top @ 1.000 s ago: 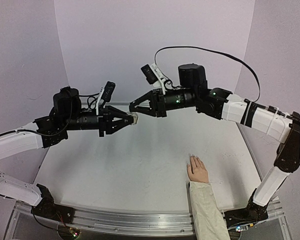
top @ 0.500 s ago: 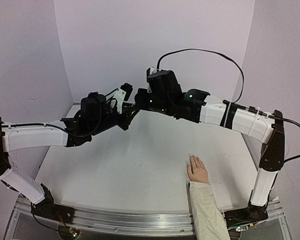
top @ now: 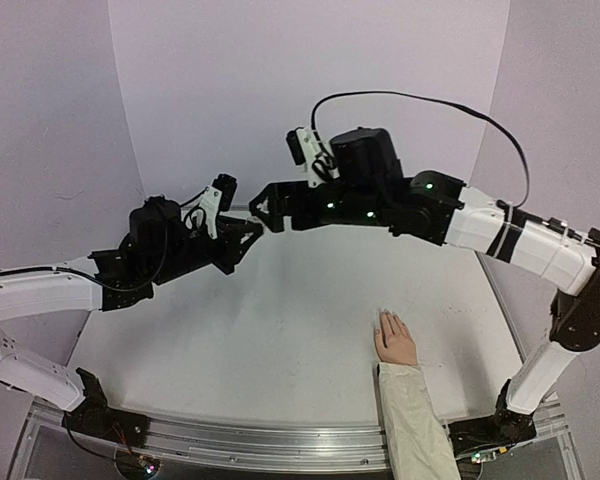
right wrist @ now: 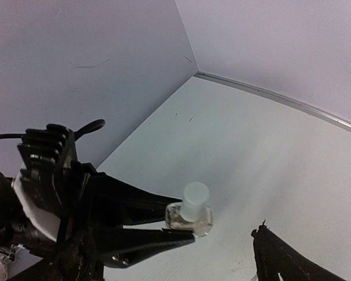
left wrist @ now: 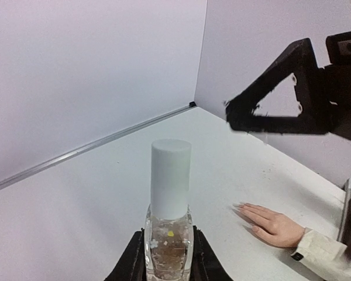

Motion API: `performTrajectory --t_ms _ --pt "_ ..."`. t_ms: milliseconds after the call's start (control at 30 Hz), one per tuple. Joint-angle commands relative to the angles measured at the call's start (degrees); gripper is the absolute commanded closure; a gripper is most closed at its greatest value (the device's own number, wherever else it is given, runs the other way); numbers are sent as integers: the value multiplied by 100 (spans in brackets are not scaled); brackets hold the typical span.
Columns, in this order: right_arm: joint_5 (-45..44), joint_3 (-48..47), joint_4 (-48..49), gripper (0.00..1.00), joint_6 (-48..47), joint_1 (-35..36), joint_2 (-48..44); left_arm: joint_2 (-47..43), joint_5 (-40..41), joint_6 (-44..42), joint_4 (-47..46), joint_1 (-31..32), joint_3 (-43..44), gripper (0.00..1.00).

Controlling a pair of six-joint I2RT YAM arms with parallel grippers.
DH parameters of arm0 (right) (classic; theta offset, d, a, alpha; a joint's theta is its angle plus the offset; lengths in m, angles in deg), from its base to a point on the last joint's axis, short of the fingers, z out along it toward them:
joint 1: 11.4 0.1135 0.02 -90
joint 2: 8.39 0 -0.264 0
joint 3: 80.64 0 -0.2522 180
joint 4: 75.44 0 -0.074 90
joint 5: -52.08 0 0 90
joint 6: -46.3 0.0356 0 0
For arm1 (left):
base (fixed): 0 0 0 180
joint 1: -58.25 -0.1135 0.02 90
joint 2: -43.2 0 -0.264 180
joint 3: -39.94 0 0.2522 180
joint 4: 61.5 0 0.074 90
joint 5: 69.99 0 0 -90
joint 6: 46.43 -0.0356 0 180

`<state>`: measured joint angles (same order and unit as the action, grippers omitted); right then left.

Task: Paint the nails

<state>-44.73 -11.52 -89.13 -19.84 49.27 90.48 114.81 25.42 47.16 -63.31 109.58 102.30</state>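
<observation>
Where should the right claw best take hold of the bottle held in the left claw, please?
The white cap, approached from its free end, probably. The left claw clamps the bottle's glass body on both sides, so only the tall round cap sticks out past its fingers; the right claw, facing it, can close across the cap's sides.

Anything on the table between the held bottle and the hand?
Nothing. Only bare tabletop lies between the bottle and the hand, clearest in the top external view.
</observation>
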Motion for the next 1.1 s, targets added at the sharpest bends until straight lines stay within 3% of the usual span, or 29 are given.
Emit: performTrajectory --t_ms 0,233,400,767,900,1067 --pt "1402 555 168 3 -540 -730 -853 -482 -1076 613 201 -345 53 100" --pt "3892 1378 941 3 -992 -1001 -1287 -554 -3395 991 274 -519 354 100" --pt "5260 1256 1382 15 -902 -1024 -1029 -473 -5244 970 274 -519 559 100" --pt "6430 1108 2156 55 -555 -1029 -623 -532 -5841 1003 274 -517 517 100" --pt "6573 1143 2163 65 -537 -1028 -567 -501 -5868 978 265 -519 527 100" --pt "6710 1163 2163 70 -497 -1023 -510 -439 -5902 959 265 -519 586 100"
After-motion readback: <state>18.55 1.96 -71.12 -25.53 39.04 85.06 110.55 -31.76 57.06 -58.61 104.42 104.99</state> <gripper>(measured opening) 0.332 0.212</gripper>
